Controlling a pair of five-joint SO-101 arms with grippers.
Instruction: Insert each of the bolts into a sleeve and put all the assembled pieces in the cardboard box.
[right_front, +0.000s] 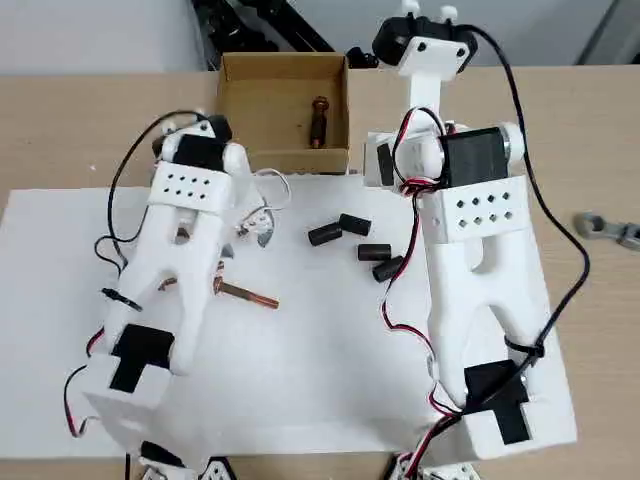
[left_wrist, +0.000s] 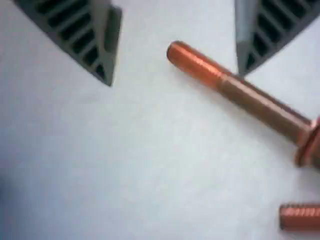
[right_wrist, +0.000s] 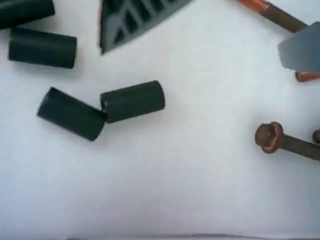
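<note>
A copper bolt (left_wrist: 240, 92) lies on the white sheet, its threaded end between the fingers of my left gripper (left_wrist: 175, 77), which is open just above it. In the high view this bolt (right_front: 247, 294) pokes out from under the left arm (right_front: 185, 225). Several black sleeves (right_front: 354, 240) lie loose mid-sheet, left of the right arm (right_front: 470, 200). My right gripper (right_wrist: 195, 50) hangs open over the sleeves (right_wrist: 132, 101), holding nothing. A hex-head bolt (right_wrist: 270, 137) lies near them. The cardboard box (right_front: 235, 110) at the back holds one assembled piece (right_front: 319, 120).
A second threaded bolt end (left_wrist: 300, 217) lies close to the left gripper. More bolts sit partly hidden beneath the left arm. A metal tool (right_front: 605, 228) rests on the wooden table at the far right. The white sheet (right_front: 310, 380) is bare towards the front.
</note>
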